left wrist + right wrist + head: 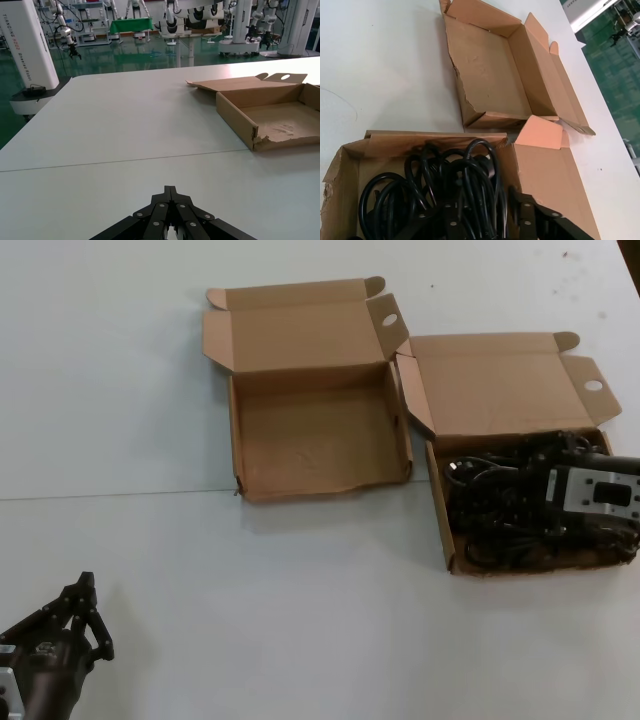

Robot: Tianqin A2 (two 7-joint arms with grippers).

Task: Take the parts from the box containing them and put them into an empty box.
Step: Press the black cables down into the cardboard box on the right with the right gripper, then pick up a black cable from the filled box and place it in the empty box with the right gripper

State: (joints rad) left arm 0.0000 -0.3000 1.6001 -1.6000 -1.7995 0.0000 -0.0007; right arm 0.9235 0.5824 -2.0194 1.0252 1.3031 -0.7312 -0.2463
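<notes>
Cords (510, 515) fill the straight-walled box (445, 530), just right of the empty box (235, 440); my right hand (560, 490) sits down among them, grip unclear, left hand (88, 612) clenched, idle.

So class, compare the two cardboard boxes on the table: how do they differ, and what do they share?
The left box is empty, showing a bare floor; the right box is full of black power cords. The left box's front wall is wavy and torn at one corner; the right box's front wall runs straight. The right gripper is down among the cords in the right box; nothing reaches into the left box. Both are shallow, brown, with hinged lids open.
</notes>
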